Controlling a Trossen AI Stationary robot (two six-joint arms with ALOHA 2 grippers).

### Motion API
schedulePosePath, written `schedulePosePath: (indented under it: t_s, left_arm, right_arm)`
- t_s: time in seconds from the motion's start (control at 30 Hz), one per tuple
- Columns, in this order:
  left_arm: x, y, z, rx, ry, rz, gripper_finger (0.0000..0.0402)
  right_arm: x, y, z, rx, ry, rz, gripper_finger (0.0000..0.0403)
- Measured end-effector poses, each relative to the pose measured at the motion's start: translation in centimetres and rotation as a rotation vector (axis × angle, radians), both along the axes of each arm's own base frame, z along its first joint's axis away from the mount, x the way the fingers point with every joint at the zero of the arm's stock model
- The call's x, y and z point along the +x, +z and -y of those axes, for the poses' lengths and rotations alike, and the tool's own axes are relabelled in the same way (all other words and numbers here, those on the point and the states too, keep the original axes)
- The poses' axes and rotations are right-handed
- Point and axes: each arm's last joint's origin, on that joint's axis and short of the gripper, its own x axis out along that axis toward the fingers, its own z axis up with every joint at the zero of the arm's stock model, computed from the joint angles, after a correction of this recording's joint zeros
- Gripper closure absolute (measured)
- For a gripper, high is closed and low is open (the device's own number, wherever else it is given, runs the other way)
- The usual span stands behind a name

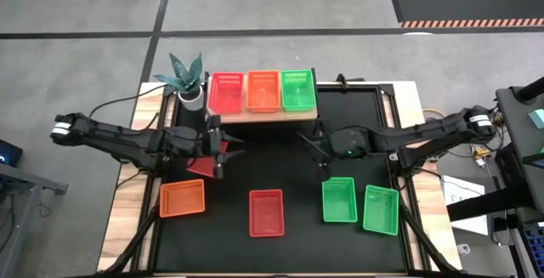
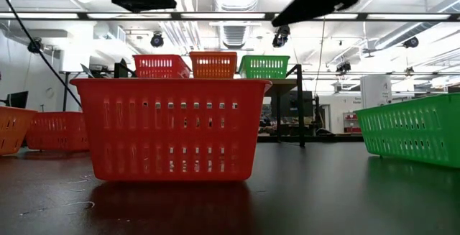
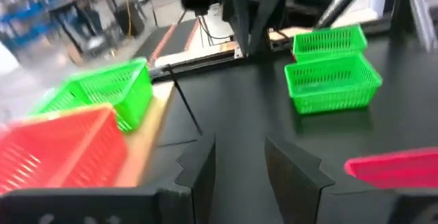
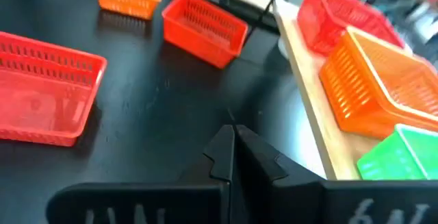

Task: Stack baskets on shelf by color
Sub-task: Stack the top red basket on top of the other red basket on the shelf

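Observation:
The wooden shelf [image 1: 263,112] at the table's far edge carries a red basket [image 1: 226,92], an orange basket [image 1: 263,90] and a green basket [image 1: 297,89] side by side. On the black table lie an orange basket [image 1: 182,198], a red basket [image 1: 266,212] and two green baskets [image 1: 339,200] [image 1: 381,208]. Another red basket [image 1: 202,166] sits partly under my left arm. My left gripper [image 1: 225,146] [image 3: 239,169] hovers open near the shelf's front, holding nothing. My right gripper [image 1: 321,146] [image 4: 233,152] is shut and empty, in front of the shelf's right part.
A potted plant [image 1: 185,78] stands left of the shelf at the far left corner. Bare black tabletop [image 1: 272,163] lies between the two grippers. Wooden side strips [image 1: 127,218] border the table. The room behind holds benches and equipment.

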Motion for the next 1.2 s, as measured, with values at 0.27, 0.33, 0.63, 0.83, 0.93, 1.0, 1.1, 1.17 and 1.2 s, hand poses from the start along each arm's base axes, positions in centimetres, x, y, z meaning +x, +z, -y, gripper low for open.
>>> schedulePosePath:
  t_s: [0.27,0.33,0.63,0.83,0.93,1.0,1.1,1.17,1.2]
  left_arm:
    - [2.2,-3.1,2.7,-0.427,0.058,-0.145,0.029]
    - [2.5,-3.3,3.6,-0.584,0.112,-0.206,0.029]
    - [2.1,-4.7,9.6,-1.098,0.62,-0.773,0.0315]
    - [1.3,-4.8,12.7,-1.192,0.822,-0.895,0.0317]
    - [1.0,-5.1,13.3,-1.218,0.876,-0.892,0.0317]
    - [0.7,-5.4,13.5,-1.224,0.898,-0.893,0.0317]
    - [0.6,-5.6,13.4,-1.195,0.876,-0.907,0.0317]
    - [0.5,-5.7,13.3,-1.099,0.784,-0.925,0.0317]
    - [0.5,-5.7,13.2,-1.035,0.714,-0.929,0.0317]
  right_arm:
    - [-3.0,-1.1,0.3,-0.062,0.032,0.11,0.0394]
    - [-3.5,-0.5,0.4,-0.076,0.038,0.138,0.0394]
    - [-4.4,0.6,0.5,-0.112,0.051,0.184,0.0394]
    - [-4.2,0.2,0.5,-0.123,0.056,0.158,0.0394]
    - [-4.1,0.0,0.5,-0.124,0.057,0.147,0.0394]
    - [-3.9,-0.2,0.4,-0.124,0.057,0.138,0.0394]
    - [-3.8,-0.5,0.4,-0.115,0.054,0.116,0.0394]
    - [-3.8,-0.7,0.4,-0.109,0.052,0.102,0.0394]
    - [-3.8,-0.8,0.4,-0.103,0.05,0.094,0.0394]
